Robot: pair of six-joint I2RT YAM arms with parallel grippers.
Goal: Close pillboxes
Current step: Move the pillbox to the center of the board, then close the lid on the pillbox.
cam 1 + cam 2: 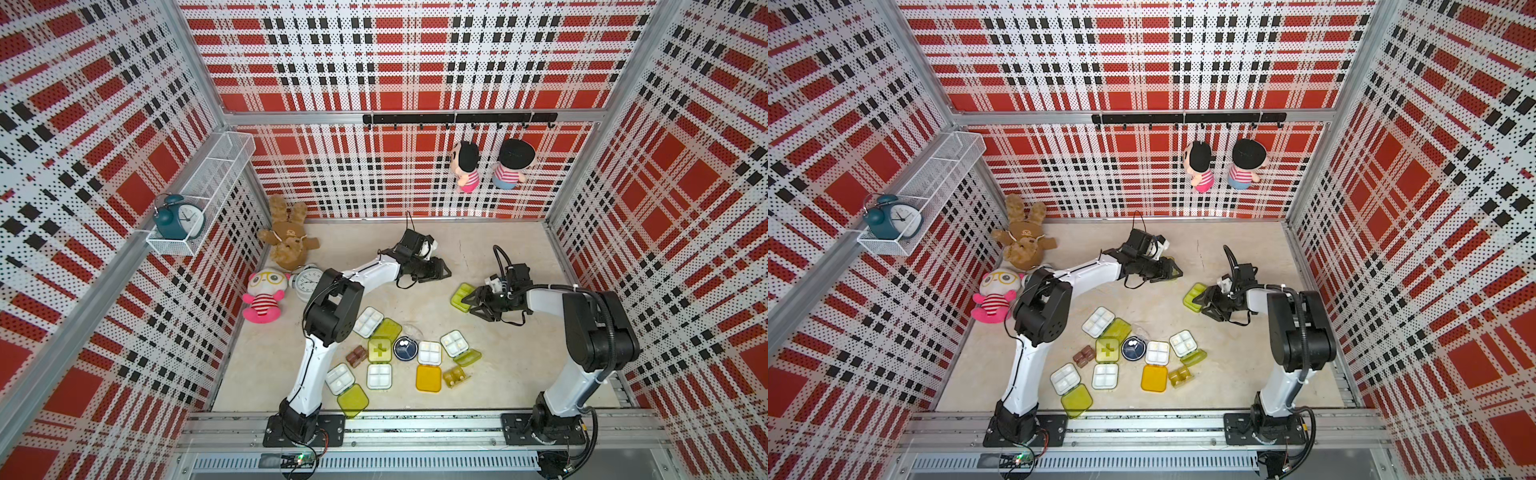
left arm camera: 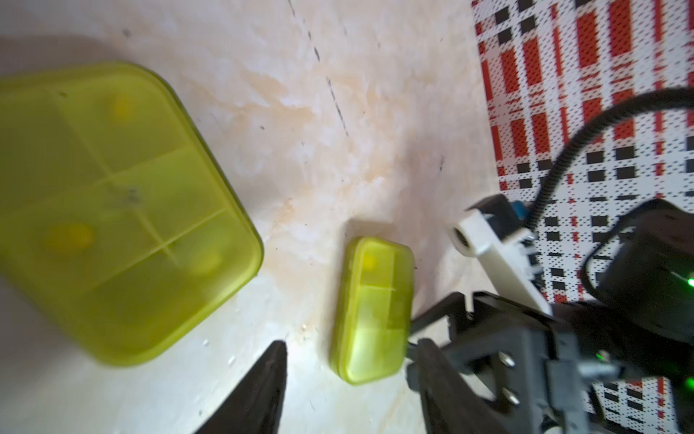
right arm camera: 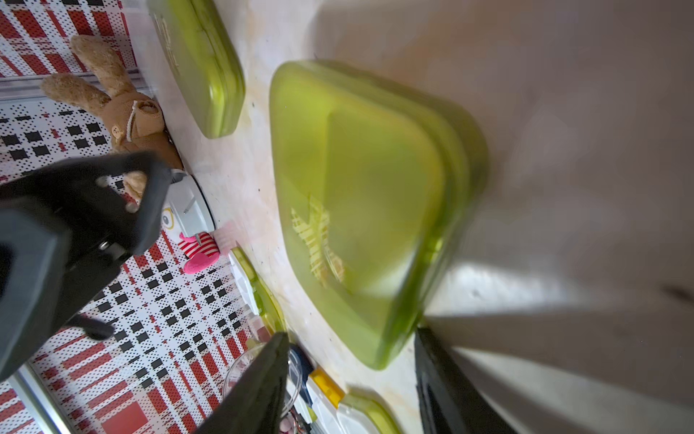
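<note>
Two shut lime pillboxes lie at the back of the table. One (image 2: pixel 112 210) sits just beside my left gripper (image 2: pixel 351 344), which is open and holds nothing. The other (image 1: pixel 460 296) lies at the tips of my right gripper (image 1: pixel 470 304). In the right wrist view its near corner (image 3: pixel 375 338) sits between the open jaws with a gap on each side. Several more pillboxes cluster in front. These include open white trays with lime lids (image 1: pixel 368 322), a shut lime one (image 1: pixel 379 350), a round navy one (image 1: pixel 405 348), a brown one (image 1: pixel 356 356), an amber one (image 1: pixel 456 376) and an orange-lidded one (image 1: pixel 428 378).
Plush toys (image 1: pixel 286 241) (image 1: pixel 264 295) and a white alarm clock (image 1: pixel 307 282) lie along the left wall. Two dolls (image 1: pixel 467 166) hang on the back wall. A mesh shelf with a teal clock (image 1: pixel 178 218) juts from the left wall. The metal rail (image 1: pixel 415 432) runs along the front.
</note>
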